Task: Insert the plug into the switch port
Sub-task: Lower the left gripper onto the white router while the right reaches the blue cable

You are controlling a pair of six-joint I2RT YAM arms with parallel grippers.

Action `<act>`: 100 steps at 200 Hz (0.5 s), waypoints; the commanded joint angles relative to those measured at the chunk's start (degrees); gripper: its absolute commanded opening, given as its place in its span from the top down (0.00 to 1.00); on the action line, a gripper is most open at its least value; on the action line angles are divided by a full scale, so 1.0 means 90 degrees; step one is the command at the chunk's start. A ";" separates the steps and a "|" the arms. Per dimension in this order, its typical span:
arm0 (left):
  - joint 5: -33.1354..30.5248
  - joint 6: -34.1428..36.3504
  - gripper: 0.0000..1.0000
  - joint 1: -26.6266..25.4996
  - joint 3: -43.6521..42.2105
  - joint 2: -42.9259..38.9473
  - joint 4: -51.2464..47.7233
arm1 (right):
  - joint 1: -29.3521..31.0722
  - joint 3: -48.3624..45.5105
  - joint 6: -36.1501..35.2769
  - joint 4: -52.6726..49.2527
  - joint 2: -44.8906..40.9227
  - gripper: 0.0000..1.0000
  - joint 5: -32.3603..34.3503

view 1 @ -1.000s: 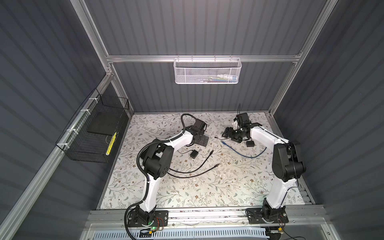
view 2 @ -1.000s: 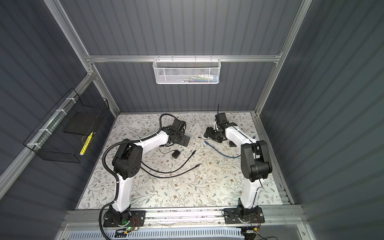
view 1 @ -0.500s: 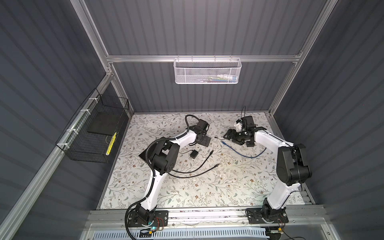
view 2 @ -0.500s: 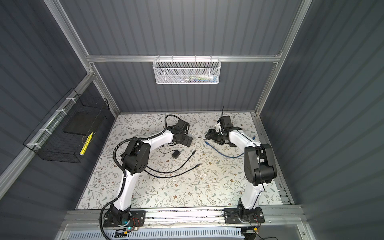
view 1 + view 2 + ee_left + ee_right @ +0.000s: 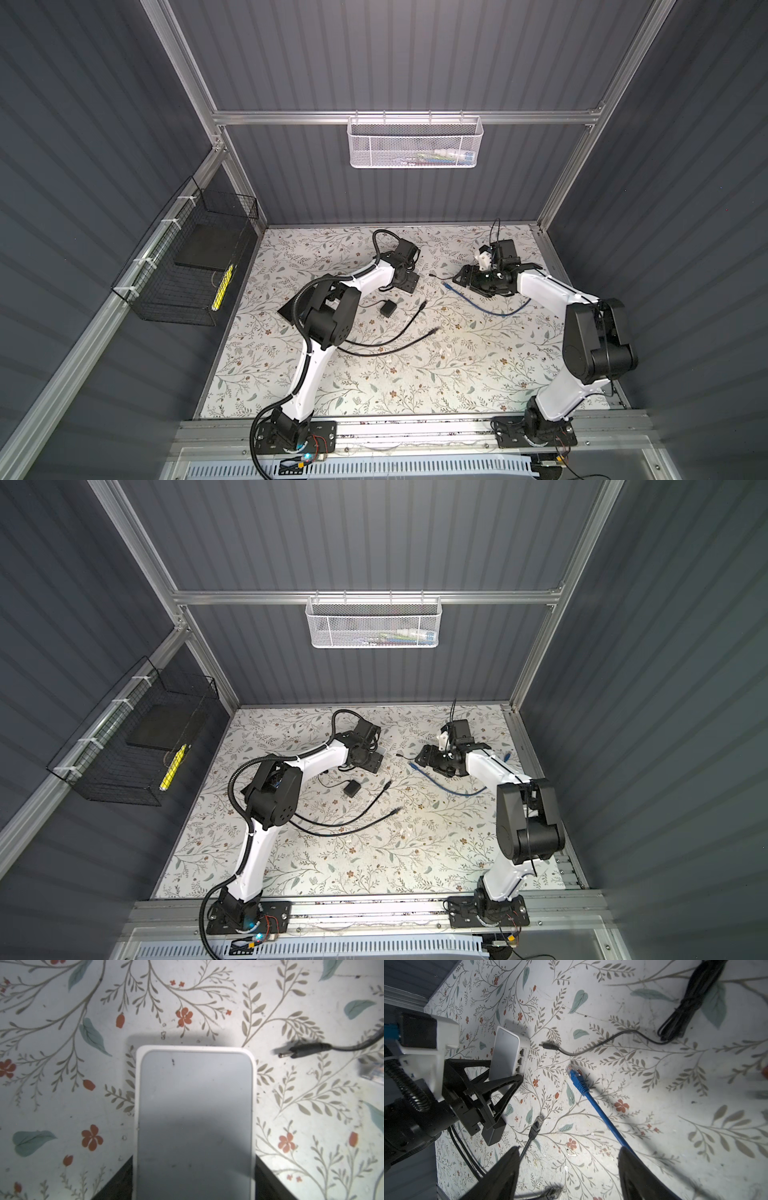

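Our left hand pinches the white switch by its sides on the desk. Our right hand hangs spread above the blue cable. Its blue plug lies near the switch's ports, apart from them.

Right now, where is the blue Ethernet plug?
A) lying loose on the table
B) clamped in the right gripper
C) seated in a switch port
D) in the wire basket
A: the blue Ethernet plug lies on the floral table, short of the network switch ports, with the right gripper open over its cable.
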 commanded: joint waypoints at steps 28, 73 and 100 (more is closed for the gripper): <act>0.0224 0.0694 0.65 -0.0064 -0.0490 -0.0884 -0.0069 | -0.0099 -0.0593 -0.0043 0.0147 -0.0853 0.25 -0.0203; 0.0923 0.1531 0.65 -0.0157 -0.1785 -0.2770 0.0442 | -0.0244 -0.0953 0.0041 -0.0095 -0.2074 0.24 -0.0746; 0.1285 0.1806 0.65 -0.0388 -0.2134 -0.3527 0.0071 | -0.0247 -0.1065 0.0065 -0.0228 -0.2569 0.24 -0.1564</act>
